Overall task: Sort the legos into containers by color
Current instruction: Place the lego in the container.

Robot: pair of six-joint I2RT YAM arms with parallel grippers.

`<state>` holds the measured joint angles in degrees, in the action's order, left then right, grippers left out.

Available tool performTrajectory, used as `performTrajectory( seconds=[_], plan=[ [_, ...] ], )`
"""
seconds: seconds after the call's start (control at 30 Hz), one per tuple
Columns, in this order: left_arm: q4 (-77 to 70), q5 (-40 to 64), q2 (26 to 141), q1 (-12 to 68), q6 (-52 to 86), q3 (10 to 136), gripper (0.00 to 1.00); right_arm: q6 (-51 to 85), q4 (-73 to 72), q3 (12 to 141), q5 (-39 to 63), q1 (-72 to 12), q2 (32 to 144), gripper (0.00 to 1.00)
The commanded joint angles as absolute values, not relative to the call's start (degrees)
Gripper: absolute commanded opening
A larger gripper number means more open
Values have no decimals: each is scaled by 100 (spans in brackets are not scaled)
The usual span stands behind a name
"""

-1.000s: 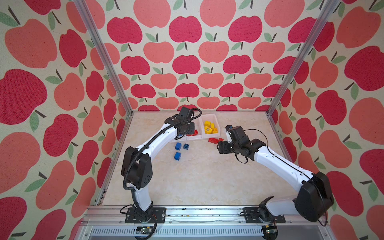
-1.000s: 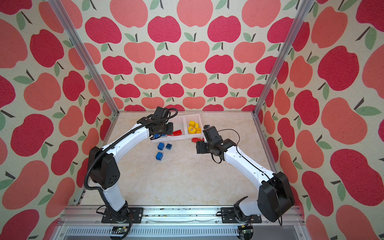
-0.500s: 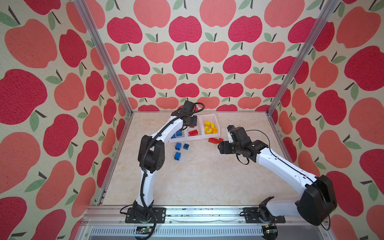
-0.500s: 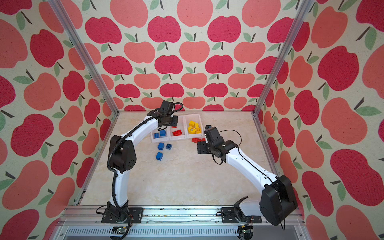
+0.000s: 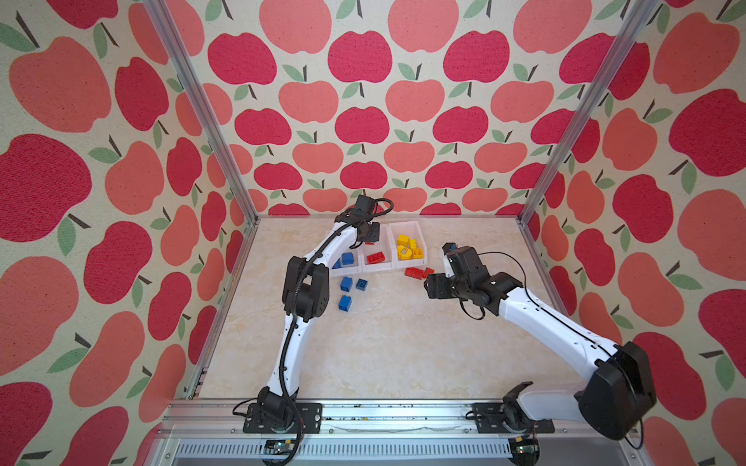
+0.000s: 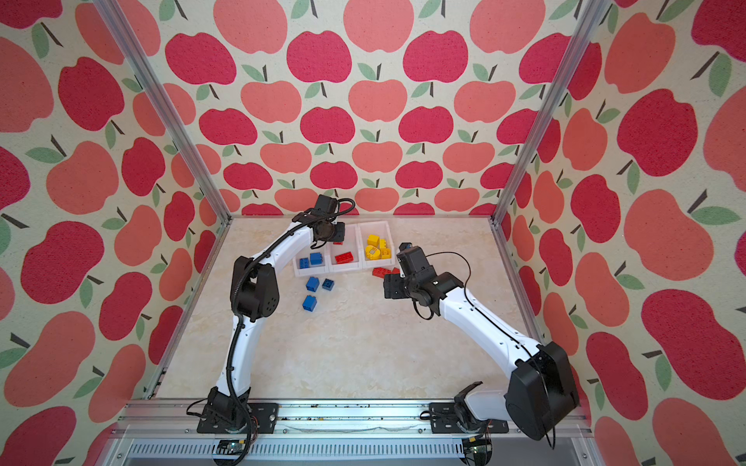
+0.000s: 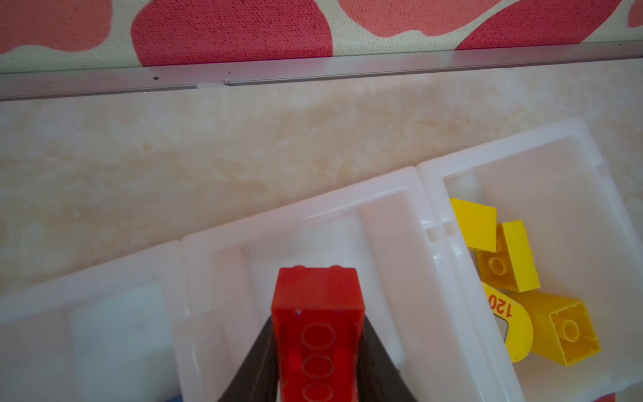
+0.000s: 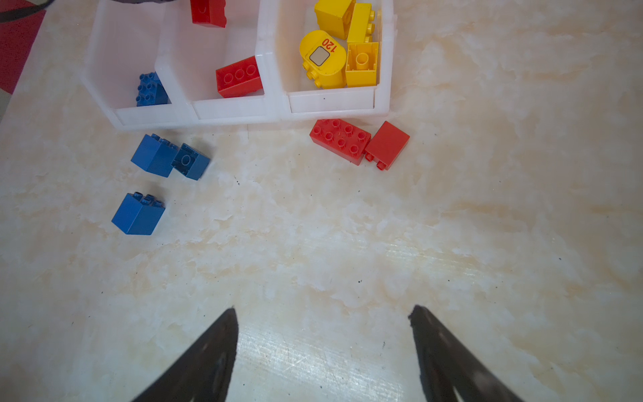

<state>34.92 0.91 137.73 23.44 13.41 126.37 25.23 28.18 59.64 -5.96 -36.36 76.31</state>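
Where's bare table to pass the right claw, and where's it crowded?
Bare: the tabletop from the right claw to the blue bricks and red pair, and the gap between them; the strip from the bins to the back wall. Crowded: the bins' front, and the middle bin, where the left claw grips a red brick.

White bins (image 8: 240,108), joined in a row: three; red studded bricks (image 8: 340,140): four; blue studded bricks (image 8: 138,214): five; yellow bricks (image 8: 362,64): four, one of them round-topped and marked 120; bricks in all: thirteen; robot arms (image 5: 288,351): two.
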Motion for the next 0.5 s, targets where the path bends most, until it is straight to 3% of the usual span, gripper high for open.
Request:
performTrajectory(
  seconds=[0.0, 0.13, 0.47],
  plan=[
    [3656, 136, 13843, 2347, 1239, 12908, 50, 2593, 2971, 5950, -678, -3595, 7523, 81],
    [3665, 108, 13782, 2360, 1226, 12906, 59, 2594, 2971, 5959, -677, -3601, 7513, 81],
    [3683, 79, 13541, 2477, 1160, 12838, 67, 2593, 2970, 5950, -668, -3595, 7493, 81]
  ],
)
